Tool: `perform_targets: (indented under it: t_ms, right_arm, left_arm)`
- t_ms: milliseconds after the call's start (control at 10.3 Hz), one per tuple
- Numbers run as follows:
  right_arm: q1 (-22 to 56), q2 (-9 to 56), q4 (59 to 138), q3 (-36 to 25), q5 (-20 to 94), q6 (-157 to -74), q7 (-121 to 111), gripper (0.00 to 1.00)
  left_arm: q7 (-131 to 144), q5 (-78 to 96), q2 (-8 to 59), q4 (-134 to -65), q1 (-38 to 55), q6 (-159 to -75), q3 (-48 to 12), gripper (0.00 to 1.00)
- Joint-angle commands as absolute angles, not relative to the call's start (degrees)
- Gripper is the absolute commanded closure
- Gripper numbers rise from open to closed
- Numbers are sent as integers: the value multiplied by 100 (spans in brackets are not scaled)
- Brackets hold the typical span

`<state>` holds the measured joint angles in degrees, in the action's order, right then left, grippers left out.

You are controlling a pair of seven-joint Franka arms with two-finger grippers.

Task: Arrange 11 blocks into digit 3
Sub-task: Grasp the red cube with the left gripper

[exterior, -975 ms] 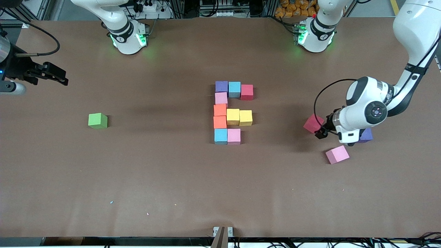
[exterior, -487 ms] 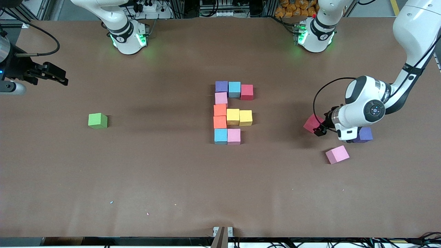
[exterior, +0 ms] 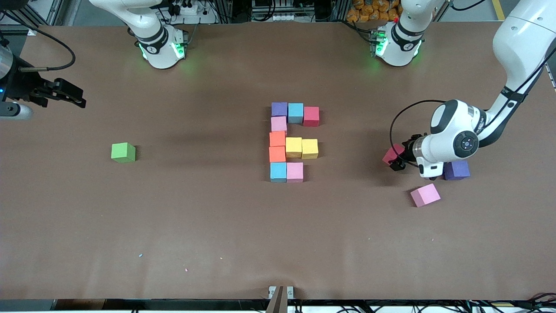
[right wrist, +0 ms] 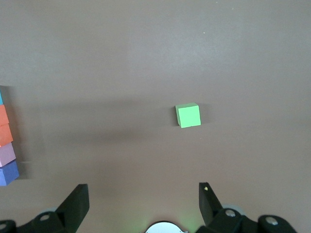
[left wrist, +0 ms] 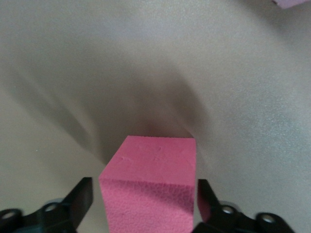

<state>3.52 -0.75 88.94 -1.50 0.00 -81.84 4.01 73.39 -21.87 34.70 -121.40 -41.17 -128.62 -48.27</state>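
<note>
Left pincer (left wrist: pixel 146 204) straddled the loose red block (left wrist: pixel 150 187) beside the purple block (exterior: pixel 457 169), jaws wide open, one finger (left wrist: pixel 206 199) touching. Right pincer (right wrist: pixel 143 201) waited wide open, empty, above the green cube (right wrist: pixel 188 115).

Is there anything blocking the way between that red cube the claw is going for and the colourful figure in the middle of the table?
Nothing visible does. The left claw straddles the red cube, and only bare table lies between it and the block figure.
</note>
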Motion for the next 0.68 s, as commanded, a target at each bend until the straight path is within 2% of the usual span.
perform_targets:
  t_ms: [0,195,292,585]
  right_arm:
    - [395,-97,8877,-185,44,-8139,422,0]
    - [387,-97,8886,-185,44,-8139,422,0]
    - [387,-88,8886,-185,44,-8130,422,0]
    - [387,-88,8886,-185,44,-8139,422,0]
  left_arm:
    - [7479,-2224,3515,-11963,-4078,-12867,-4869,68]
    - [7627,-2163,3559,-11577,-3834,-12675,-4878,93]
    - [8020,-2093,3594,-11375,-3545,-12552,-4878,98]
    - [9848,-1916,4014,-10287,-2587,-12095,-4869,98]
